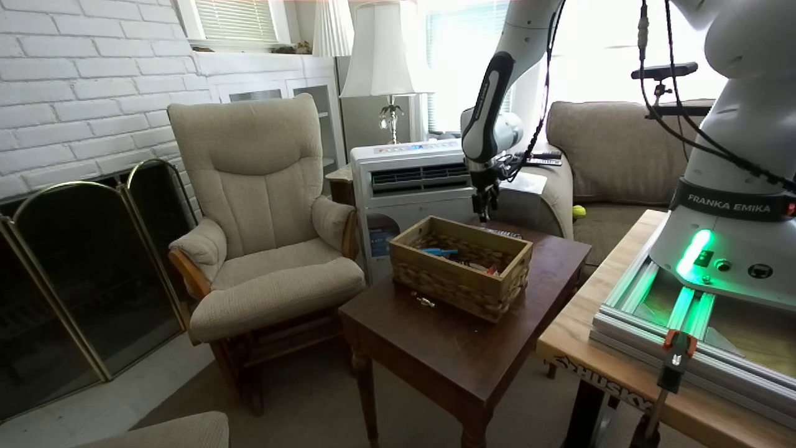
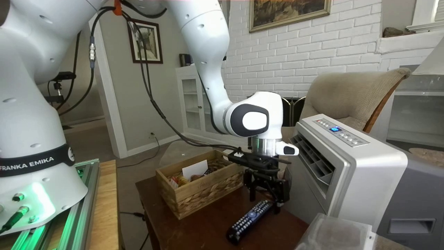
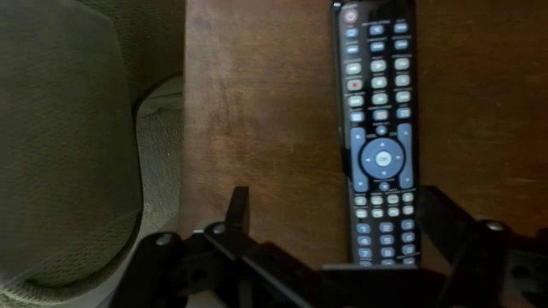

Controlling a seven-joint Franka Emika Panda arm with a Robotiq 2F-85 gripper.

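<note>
The fingers (image 3: 239, 207) stand spread wide apart and grip nothing, pointing down at a black remote control (image 3: 382, 158) that lies face up on the brown wooden surface (image 3: 257, 128). In the wrist view the number-key end of the remote control shows between them, well apart from the finger at the picture's left and right beside the one at its right; whether that one touches the edge cannot be told. The end with the power button reaches out beyond the fingertips.

A woven basket with a wooden rim (image 2: 210, 194) stands on the same surface, near the remote control but apart from it. It holds a tilted white card (image 2: 195, 169), a blue item (image 1: 440, 252) and smaller bits too jumbled to name. A small light-coloured object (image 1: 425, 302) lies just beside the basket, on the side away from the remote control.

A white air conditioner (image 2: 353, 163) stands next to the surface, with a beige armchair (image 1: 267, 186) near it. In an exterior view a yellow-green ball (image 1: 579, 211) rests on a sofa (image 1: 612, 155), and a lamp (image 1: 376, 56) stands behind the air conditioner.
</note>
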